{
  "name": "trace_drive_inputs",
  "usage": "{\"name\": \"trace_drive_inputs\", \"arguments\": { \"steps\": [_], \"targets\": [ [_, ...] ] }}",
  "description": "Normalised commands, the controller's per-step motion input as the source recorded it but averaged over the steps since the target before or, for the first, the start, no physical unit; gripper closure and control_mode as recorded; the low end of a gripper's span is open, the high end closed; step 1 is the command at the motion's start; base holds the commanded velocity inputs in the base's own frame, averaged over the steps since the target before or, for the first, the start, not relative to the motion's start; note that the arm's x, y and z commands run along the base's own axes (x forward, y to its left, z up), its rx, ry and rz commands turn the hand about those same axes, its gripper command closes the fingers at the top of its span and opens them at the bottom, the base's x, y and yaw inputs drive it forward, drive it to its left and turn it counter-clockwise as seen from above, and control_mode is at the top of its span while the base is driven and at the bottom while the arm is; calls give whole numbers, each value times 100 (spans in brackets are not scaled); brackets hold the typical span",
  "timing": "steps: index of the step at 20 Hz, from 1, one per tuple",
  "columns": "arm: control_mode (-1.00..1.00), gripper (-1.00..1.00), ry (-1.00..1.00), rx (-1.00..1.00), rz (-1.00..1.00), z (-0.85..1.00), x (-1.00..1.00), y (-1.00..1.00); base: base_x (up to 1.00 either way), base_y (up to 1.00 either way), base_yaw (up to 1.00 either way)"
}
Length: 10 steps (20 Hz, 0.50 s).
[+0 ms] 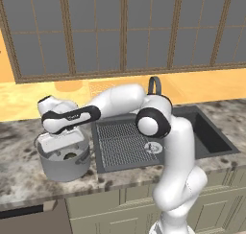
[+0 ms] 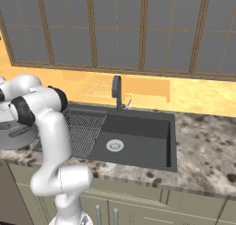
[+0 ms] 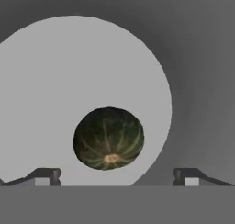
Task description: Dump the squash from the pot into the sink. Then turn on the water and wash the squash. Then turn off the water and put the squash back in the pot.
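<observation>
The grey pot [image 1: 62,169] stands on the counter left of the sink [image 1: 209,134], and its edge shows at the left of the right base view [image 2: 14,137]. My gripper [image 1: 61,146] reaches down into the pot's mouth. In the hand view the dark green squash [image 3: 109,138], ribbed with a yellowish spot, lies on the pot's pale floor [image 3: 69,76]. It sits just beyond my gripper [image 3: 117,176], whose fingertips [image 3: 46,176] stand wide apart and touch nothing. The gripper is open. The sink's basin [image 2: 138,139] holds nothing but its drain.
A ribbed draining section [image 1: 126,143] lies between pot and basin. The round silver drain [image 2: 115,145] sits in the basin floor. A dark faucet [image 2: 117,92] rises behind the sink. Speckled counter [image 2: 207,150] stretches right of the sink. Windows line the back wall.
</observation>
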Motion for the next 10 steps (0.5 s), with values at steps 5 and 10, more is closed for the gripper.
{"name": "trace_drive_inputs", "arguments": {
  "steps": [5, 10],
  "targets": [
    [-100, -100, -2, 0, 0, 68, -7, -14, 0, 0, 0],
    [-100, -100, -2, 0, 0, 72, -15, -25, 0, 0, 0]
  ]
}}
